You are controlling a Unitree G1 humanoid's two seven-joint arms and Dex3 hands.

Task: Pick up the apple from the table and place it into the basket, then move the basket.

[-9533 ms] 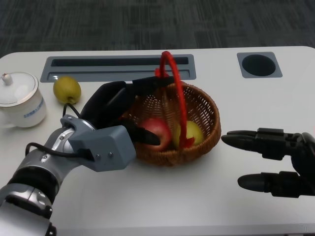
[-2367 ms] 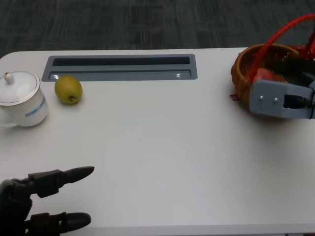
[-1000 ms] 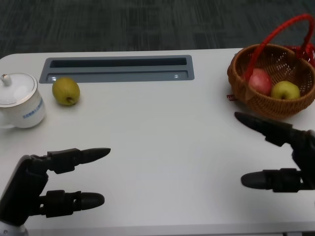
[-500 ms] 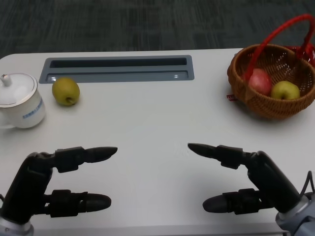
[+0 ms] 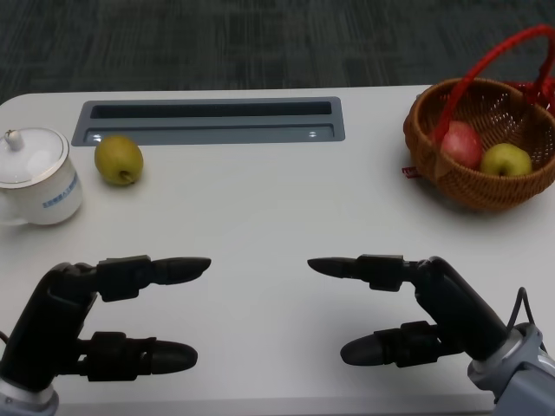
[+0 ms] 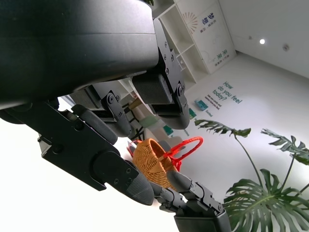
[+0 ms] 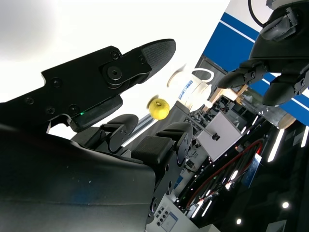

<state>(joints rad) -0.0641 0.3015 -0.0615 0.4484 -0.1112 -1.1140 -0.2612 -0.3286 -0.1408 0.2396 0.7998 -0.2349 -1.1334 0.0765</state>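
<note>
The apple (image 5: 460, 144) is seen lying inside the basket (image 5: 486, 189), beside a green fruit (image 5: 506, 159), at the desk's (image 5: 277, 225) far right edge. Nothing is held: the left hand (image 5: 82, 325) and right hand (image 5: 425, 312) are kept open (fingers apart) over the near desk. Both steps are judged done.

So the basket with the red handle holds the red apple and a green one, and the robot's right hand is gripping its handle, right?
Not quite. The basket does hold the red apple and a green one, but the head view shows the right hand empty near the table's front edge, well clear of the handle.
</note>
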